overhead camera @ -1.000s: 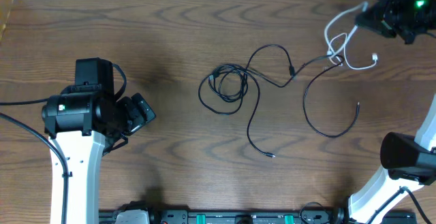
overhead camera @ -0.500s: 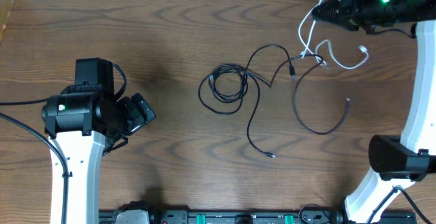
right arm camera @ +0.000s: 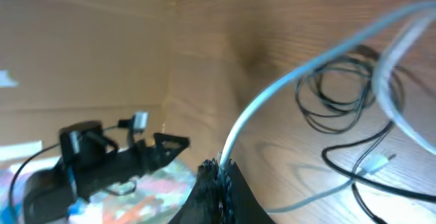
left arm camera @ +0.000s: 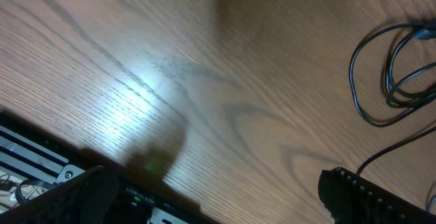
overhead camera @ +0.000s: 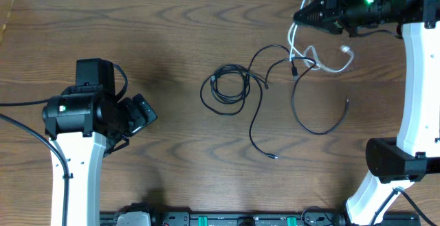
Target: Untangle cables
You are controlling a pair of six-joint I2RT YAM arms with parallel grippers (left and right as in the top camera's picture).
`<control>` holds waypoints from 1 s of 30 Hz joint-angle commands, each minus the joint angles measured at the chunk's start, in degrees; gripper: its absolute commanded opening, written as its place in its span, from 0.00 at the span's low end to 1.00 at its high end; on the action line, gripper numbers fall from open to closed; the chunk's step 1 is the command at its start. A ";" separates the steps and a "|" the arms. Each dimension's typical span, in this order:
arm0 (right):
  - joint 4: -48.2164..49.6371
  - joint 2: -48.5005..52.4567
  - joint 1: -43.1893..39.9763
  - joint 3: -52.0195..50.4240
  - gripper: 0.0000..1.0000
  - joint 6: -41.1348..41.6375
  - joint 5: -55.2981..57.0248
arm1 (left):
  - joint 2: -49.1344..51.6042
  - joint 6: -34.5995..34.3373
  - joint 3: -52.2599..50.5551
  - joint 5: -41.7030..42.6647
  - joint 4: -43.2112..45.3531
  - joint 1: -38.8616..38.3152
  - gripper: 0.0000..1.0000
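Toward the far right of the table (overhead camera: 172, 34), the white cable (right arm camera: 272, 91) is lifted off the wood. It is pinched near one end by the right gripper (overhead camera: 300, 17), whose jaws are clenched on it, and the rest hangs down in slack loops to a small plug (overhead camera: 346, 49). Just under the grip, the white cord is crossed with a black strand; whether it is hooked around it or only laid over it cannot be told.

The black cables (overhead camera: 230, 92) lie flat mid-table. A loose coil is seen there, with one long tail run out toward the near edge. To its right a wide open arc ends in a free tip (overhead camera: 347, 102).

All these cords are judged light, limp and thin. No shape is likely to be held when they are raised, and anything caught in a loop is likely to be dragged along. The smooth jackets may slip through a weak pinch, and the plugs may snag at crossings. Hold is best taken close to a plug end, or on a bare run well apart from any crossing.

The left gripper (overhead camera: 141, 113) is released, with its jaws spread wide and nothing between them. It is well apart from every cord, on the left side. Nothing but the cords themselves is seen in the way.
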 commanded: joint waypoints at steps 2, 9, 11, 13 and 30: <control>-0.76 -1.01 0.68 0.90 0.01 8.85 27.10 | 0.02 -0.48 -0.02 -0.13 -0.15 0.20 0.99; -4.66 -0.98 2.25 0.90 0.01 1.75 20.46 | 0.02 -0.48 -0.02 -0.13 -0.15 0.20 0.99; -4.74 -0.96 2.25 0.90 0.02 -2.95 7.39 | 0.02 -0.48 -0.02 -0.13 -0.15 0.20 0.99; -5.31 -0.96 2.29 0.90 0.02 -3.37 -0.39 | 0.02 -0.48 -0.02 -0.13 -0.15 0.20 0.99; -5.70 -0.96 16.48 -2.86 0.01 -5.92 21.70 | 0.02 -0.48 -0.02 -0.13 -0.15 0.20 0.99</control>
